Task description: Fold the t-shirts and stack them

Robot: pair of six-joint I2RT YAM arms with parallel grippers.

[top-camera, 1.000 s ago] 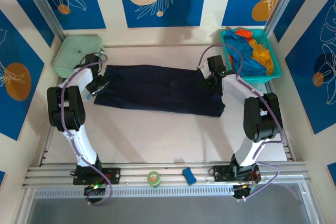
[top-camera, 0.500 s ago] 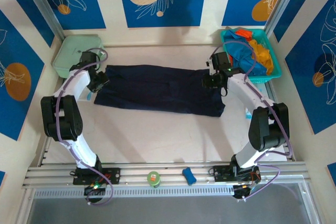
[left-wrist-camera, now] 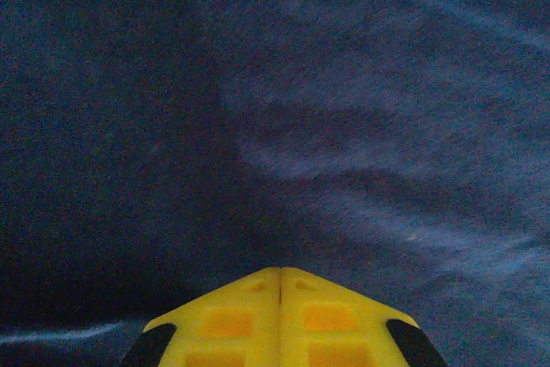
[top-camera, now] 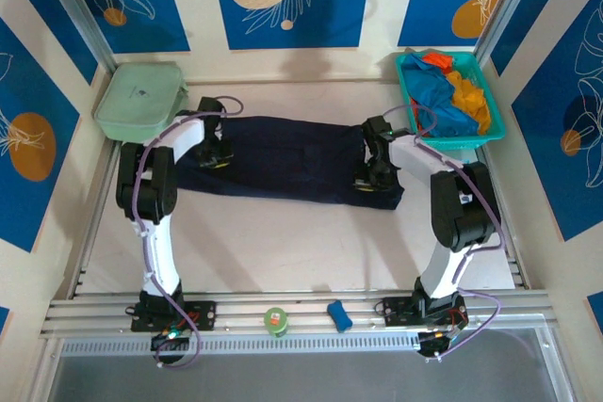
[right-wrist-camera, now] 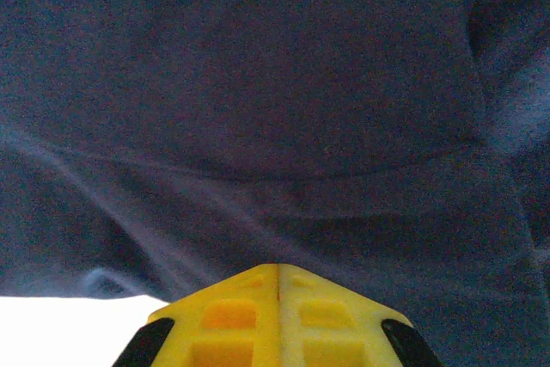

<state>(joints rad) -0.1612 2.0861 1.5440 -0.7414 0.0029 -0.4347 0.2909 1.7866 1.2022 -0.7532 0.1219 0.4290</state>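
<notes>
A large dark navy t-shirt lies spread flat across the back of the table. My left gripper is pressed down on its left part, jaws shut together, with creases in the cloth running out from the yellow tips. My right gripper sits on the shirt's right part near its front edge, jaws also shut, with folds of cloth drawn toward them. A bright blue t-shirt, an orange one and a red one lie bunched in the basket.
The teal basket stands at the back right corner, just beyond the right arm. A pale green box stands at the back left. A green roll and a small blue object rest on the near rail.
Both grippers moved onto the cloth and closed. The left one went right, the right one came down toward the front edge.
</notes>
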